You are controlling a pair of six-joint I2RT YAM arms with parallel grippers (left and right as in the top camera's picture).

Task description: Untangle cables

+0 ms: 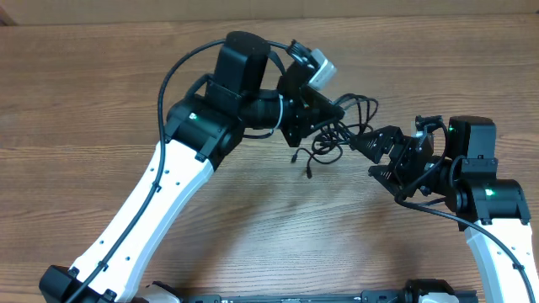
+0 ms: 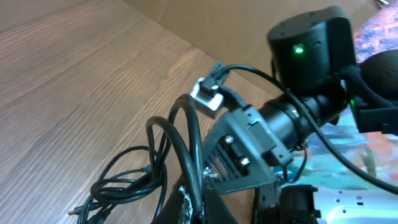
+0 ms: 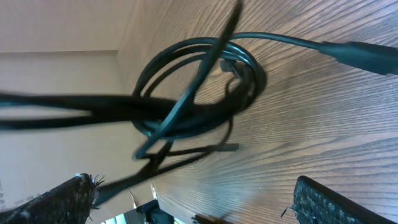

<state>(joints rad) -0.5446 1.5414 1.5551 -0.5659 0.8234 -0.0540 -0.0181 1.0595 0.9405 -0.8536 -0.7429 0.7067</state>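
Note:
The cables (image 1: pixel 330 139) are a tangle of thin black cords hanging above the wooden table between the two arms, with loose plug ends trailing toward the front. My left gripper (image 1: pixel 335 115) is shut on one strand of the cables (image 2: pixel 186 134), holding the whole looped coil (image 2: pixel 127 183) up in the air by it. In the left wrist view the strand runs straight into the closed left gripper (image 2: pixel 198 204). My right gripper (image 1: pixel 368 153) stands open just right of the tangle. In the right wrist view its fingers (image 3: pixel 333 202) are spread wide with the coiled cables (image 3: pixel 199 93) ahead and nothing between them.
A thicker plug end (image 3: pixel 364 56) of one cord hangs in the air at the right. The right arm's body (image 2: pixel 311 56) looms close behind the lifted strand. A cardboard wall (image 1: pixel 278 8) runs along the table's far edge.

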